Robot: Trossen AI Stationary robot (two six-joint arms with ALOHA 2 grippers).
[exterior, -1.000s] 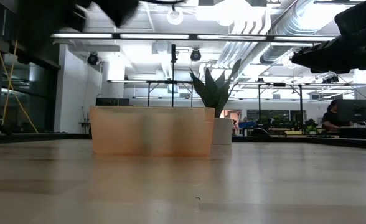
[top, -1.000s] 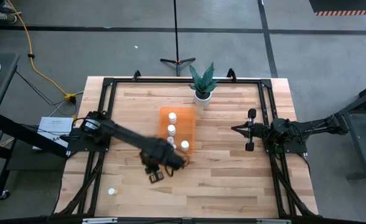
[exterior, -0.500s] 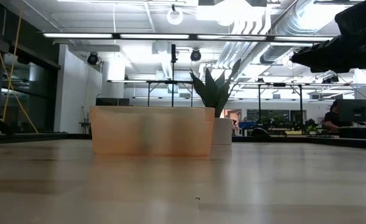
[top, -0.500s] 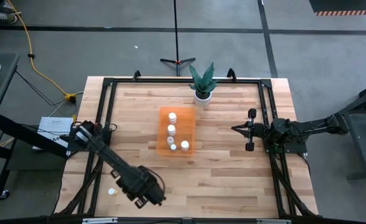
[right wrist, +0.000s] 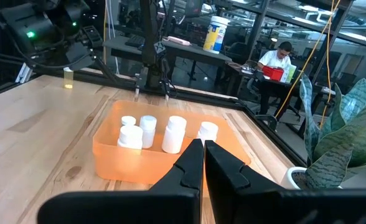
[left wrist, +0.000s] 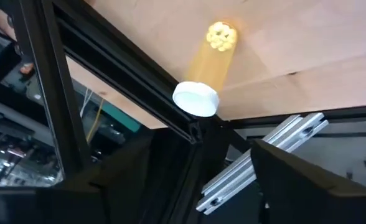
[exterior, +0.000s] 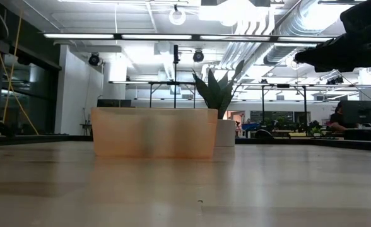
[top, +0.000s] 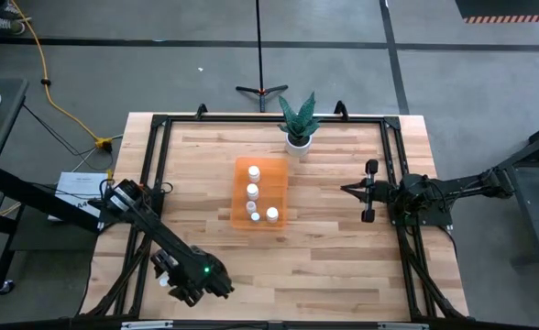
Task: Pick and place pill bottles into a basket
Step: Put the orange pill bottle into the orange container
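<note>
One yellowish pill bottle with a white cap stands on its base near the table's near left corner, beside the black frame rail. It also shows in the right wrist view. My left gripper hangs open above it, its fingers apart and clear of the bottle, and partly hides it in the high view. The orange basket sits mid-table and holds several white bottles. My right gripper is shut and empty, to the right of the basket.
A white pot with a green plant stands at the far edge behind the basket. Black frame rails run along the table's sides. Bare wood lies between the basket and the near edge. People sit at desks beyond the table.
My left gripper has swung away from the basket's near side toward the table's near left corner and now hangs over the lone yellowish bottle. The right arm has kept still.
</note>
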